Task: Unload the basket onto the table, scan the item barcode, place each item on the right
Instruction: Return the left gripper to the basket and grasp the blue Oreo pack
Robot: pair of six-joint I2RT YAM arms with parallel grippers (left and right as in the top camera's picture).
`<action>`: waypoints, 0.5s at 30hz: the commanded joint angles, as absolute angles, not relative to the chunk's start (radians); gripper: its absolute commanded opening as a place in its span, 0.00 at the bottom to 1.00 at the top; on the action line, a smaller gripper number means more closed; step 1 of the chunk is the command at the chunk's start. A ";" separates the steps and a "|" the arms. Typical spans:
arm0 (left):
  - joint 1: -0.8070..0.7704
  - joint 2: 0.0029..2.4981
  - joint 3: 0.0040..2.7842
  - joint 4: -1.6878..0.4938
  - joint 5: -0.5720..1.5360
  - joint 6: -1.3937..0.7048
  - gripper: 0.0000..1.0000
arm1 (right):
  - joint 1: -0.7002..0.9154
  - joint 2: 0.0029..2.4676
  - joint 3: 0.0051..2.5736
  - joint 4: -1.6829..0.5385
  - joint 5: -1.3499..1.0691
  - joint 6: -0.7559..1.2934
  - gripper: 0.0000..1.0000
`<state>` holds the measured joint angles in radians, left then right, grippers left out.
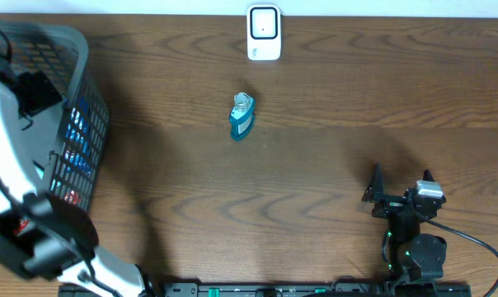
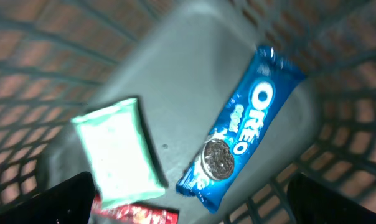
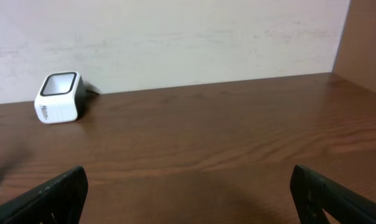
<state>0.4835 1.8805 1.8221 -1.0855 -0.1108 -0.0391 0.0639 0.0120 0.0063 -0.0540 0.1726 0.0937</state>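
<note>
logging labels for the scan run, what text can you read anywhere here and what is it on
"OREO": on the blue packet in the basket.
Smaller word under it: too blurred to read.
Print on the side of the white scanner: too small to read.
Label on the teal bottle: too small to read.
On the pale green packet and the red packet: nothing legible.

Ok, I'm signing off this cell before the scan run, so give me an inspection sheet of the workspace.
Surface: brown wooden table.
Job's things: white scanner at the far edge; teal bottle nearer the middle, apart from it; grey basket at the left holding an Oreo pack, pale green packet and red packet.
Clutter: nothing seen.
Grippers: left gripper open, empty, above the basket's packets; right gripper open, empty, over the table.
Cables: black cable by the right arm's base.
Surroundings: pale wall behind the table.
</note>
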 commanded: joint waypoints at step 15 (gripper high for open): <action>0.487 2.249 1.814 -1.084 0.068 0.251 0.99 | 0.074 0.007 0.006 -0.057 0.176 0.081 0.99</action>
